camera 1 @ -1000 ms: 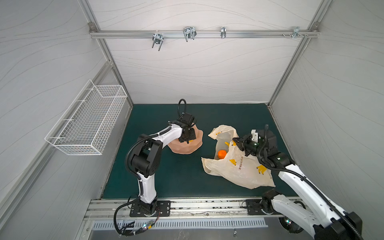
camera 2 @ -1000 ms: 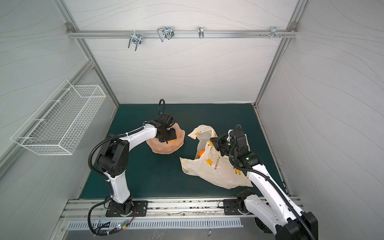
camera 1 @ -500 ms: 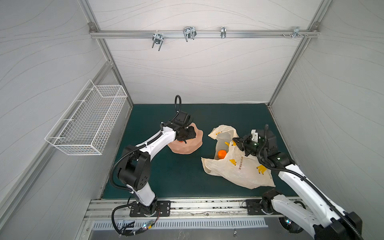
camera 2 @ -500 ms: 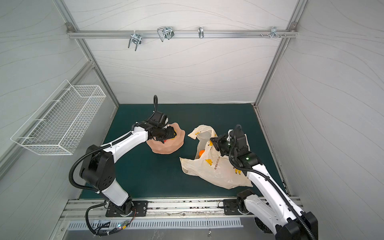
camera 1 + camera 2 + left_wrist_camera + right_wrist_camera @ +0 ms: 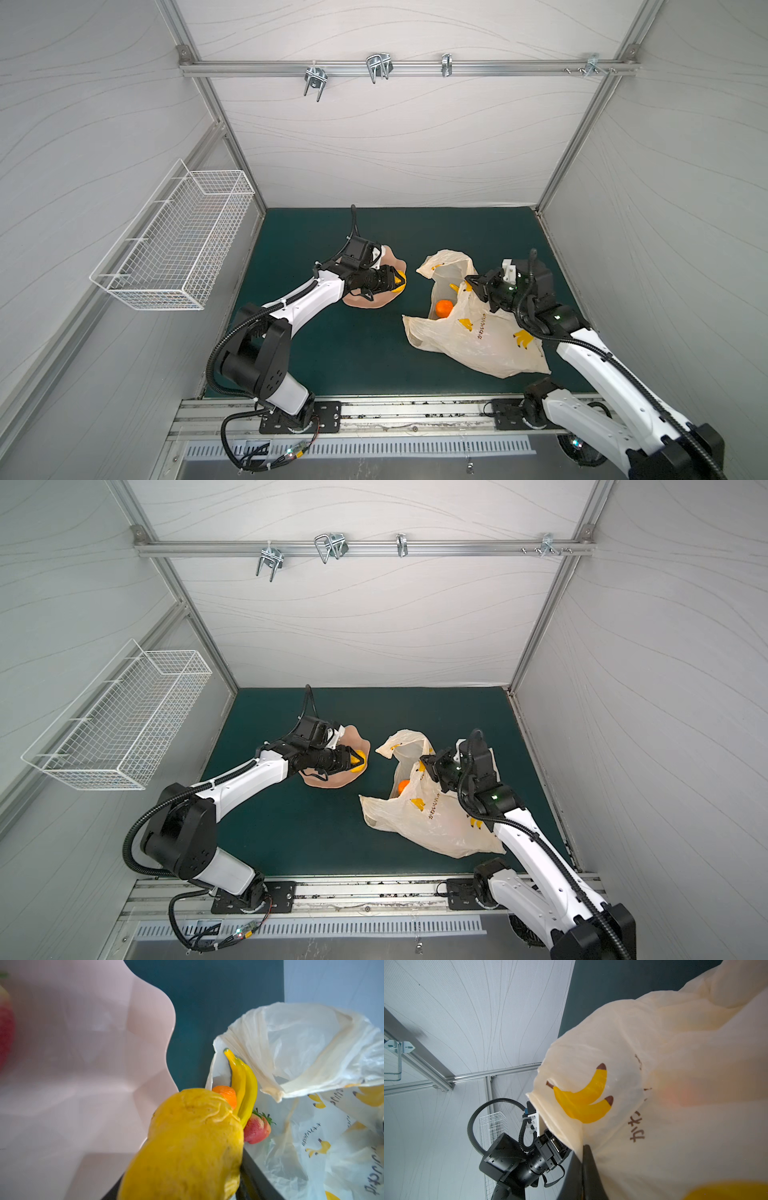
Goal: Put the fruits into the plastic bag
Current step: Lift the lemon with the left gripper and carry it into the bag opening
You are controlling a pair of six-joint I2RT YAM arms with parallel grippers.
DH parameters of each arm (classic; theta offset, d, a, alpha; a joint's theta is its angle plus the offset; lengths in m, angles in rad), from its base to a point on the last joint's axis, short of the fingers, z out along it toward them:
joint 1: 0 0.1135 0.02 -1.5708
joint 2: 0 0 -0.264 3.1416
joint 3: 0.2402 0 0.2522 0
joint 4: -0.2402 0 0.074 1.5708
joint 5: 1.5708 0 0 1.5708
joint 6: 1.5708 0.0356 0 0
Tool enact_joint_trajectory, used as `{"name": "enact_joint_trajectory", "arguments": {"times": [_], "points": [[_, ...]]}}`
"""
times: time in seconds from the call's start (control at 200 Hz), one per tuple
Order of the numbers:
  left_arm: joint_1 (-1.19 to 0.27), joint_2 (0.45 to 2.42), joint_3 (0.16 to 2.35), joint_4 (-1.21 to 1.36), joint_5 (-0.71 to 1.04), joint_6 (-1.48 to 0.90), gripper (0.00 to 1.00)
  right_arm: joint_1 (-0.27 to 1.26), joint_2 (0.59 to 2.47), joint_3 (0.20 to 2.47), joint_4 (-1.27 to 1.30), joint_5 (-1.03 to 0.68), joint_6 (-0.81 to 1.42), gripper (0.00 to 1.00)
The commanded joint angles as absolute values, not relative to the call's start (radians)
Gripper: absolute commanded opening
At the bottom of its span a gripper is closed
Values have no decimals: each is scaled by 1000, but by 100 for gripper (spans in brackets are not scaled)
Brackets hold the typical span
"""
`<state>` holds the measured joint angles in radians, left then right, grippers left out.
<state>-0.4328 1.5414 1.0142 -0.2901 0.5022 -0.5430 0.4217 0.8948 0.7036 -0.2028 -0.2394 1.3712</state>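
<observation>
While the bag's mouth is held up and open toward the left, the job is judged a little past halfway. The left gripper [image 5: 397, 280] is clamped on a yellow-orange pear-shaped fruit [image 5: 187, 1147], carried above the right edge of the pink bowl [image 5: 365, 302], which sits left of centre on the green mat [image 5: 353, 353]. Bowl and bag are separated by a strip of bare mat. The plastic bag [image 5: 478, 338] lies right of centre, its upper rim pinched between the closed jaws of the right gripper [image 5: 473, 286]. Already seen inside the mouth: an orange [image 5: 444, 307], two yellow bananas [image 5: 245, 1084] lying together, one strawberry [image 5: 257, 1129]. A blurred red fruit [image 5: 5, 1022], probably the second strawberry, is noted in the bowl. The dark brown-purple fruit is not made out in any view. Left to do, as judged: the held fruit to be carried across and released into the bag, then whatever remains in the bowl.
</observation>
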Motion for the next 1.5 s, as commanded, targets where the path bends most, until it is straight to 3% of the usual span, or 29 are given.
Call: {"name": "enact_joint_trajectory", "arguments": {"times": [0.0, 0.665, 1.496], "points": [[-430, 1514, 988, -176, 621, -558, 50, 427, 896, 698, -193, -226, 1384, 0], [-519, 1480, 907, -123, 712, -501, 45, 428, 924, 712, -181, -237, 1380, 0], [-788, 1585, 1067, -314, 545, -288, 41, 429, 923, 712, -179, -235, 1383, 0]]}}
